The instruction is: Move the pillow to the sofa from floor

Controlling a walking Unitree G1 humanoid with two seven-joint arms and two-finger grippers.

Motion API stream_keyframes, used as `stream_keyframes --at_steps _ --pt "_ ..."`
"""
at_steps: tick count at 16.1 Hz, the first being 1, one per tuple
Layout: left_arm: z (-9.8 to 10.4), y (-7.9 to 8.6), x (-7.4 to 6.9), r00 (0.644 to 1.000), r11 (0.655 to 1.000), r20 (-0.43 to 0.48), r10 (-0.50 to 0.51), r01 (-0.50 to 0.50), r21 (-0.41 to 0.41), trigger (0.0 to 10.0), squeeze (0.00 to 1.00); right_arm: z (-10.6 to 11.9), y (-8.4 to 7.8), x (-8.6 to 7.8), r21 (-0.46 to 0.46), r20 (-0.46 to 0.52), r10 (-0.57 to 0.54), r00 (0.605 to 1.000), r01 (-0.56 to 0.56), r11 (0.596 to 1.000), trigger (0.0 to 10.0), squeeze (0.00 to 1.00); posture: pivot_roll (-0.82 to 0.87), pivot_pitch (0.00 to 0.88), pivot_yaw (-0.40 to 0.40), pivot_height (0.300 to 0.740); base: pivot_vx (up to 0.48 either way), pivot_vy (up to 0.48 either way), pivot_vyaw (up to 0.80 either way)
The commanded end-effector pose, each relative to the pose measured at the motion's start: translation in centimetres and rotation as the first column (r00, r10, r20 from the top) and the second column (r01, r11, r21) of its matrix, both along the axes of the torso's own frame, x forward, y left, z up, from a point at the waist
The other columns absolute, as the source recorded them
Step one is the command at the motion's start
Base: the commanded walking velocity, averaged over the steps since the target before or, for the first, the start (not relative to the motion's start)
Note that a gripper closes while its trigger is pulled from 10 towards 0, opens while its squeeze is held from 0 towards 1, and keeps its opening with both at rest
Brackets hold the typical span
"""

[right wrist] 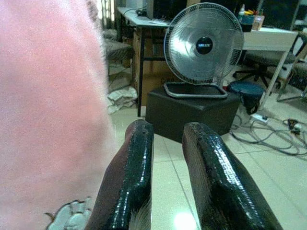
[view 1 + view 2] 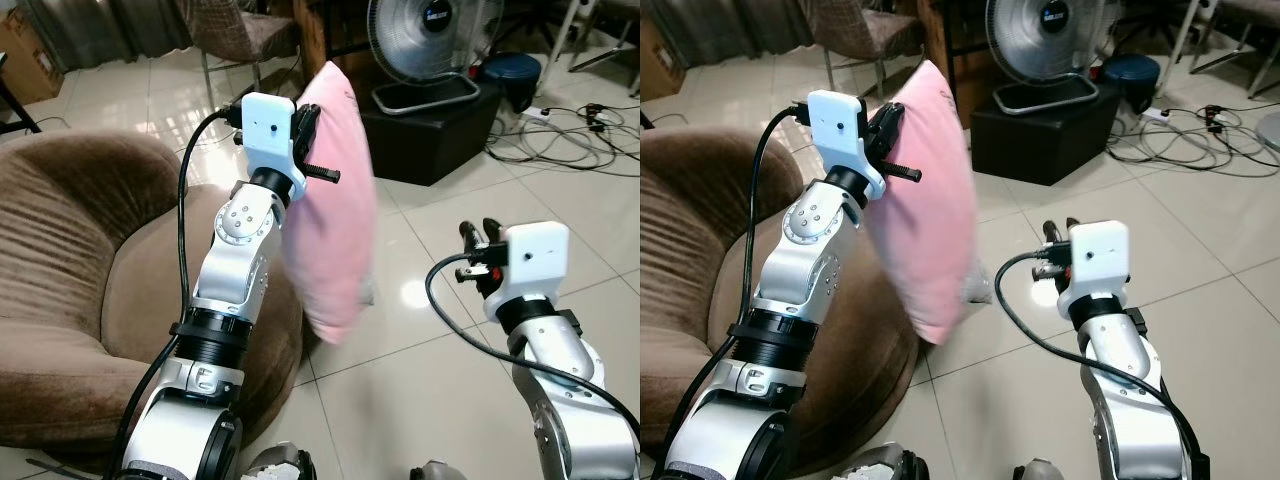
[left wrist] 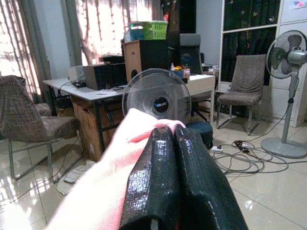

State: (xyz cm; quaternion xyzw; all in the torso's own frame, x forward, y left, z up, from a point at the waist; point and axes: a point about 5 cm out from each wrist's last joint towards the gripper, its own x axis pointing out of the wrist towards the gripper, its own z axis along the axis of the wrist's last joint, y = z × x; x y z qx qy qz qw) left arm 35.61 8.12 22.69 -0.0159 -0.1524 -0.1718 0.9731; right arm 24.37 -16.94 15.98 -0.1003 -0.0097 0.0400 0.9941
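Currently: green slotted plastic basket (image 3: 152,29) atop a brown wooden cabinet (image 3: 139,56) behind the white surface (image 3: 98,92); contents unreadable. Round grey desk fan (image 2: 432,35) on a black box (image 2: 432,128); its hub badge bears white lettering too small to read. Soft pink rectangular pillow (image 2: 335,200) hangs upright in the air, pinched at its upper edge by the left tool (image 2: 308,140), fingers (image 3: 165,191) pressed closed on the fabric, beside the brown plush sofa (image 2: 80,260). Right tool (image 2: 480,240): lower, just beside the pillow, apart from it, fingers slightly parted, empty. White tiled floor (image 2: 420,340) with tangled cables (image 2: 560,135).
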Motion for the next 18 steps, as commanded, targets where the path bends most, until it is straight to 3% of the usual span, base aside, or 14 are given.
stream_keyframes --at_steps 1,15,18 --pt "0.7 0.4 0.1 0.999 1.000 0.029 0.021 -0.021 0.002 10.0 0.00 -0.2 0.4 -0.1 -0.007 -0.012 0.014 1.000 -0.014 1.000 10.0 0.00 -0.10 0.016 0.107 0.740 0.292 0.000 0.80" --pt "0.5 -0.3 0.0 1.000 1.000 0.020 -0.015 0.015 0.017 10.0 0.00 -0.7 0.5 -0.4 -0.020 -0.023 0.024 0.999 -0.024 1.000 10.0 0.00 -0.11 0.014 0.113 0.740 0.295 0.000 0.80" --pt "-0.5 -1.1 0.1 0.998 0.997 -0.023 -0.059 0.060 0.047 10.0 0.00 -0.8 0.0 -0.4 0.004 -0.017 -0.017 1.000 0.017 1.000 10.0 0.00 -0.10 0.024 0.112 0.740 0.189 0.000 0.47"
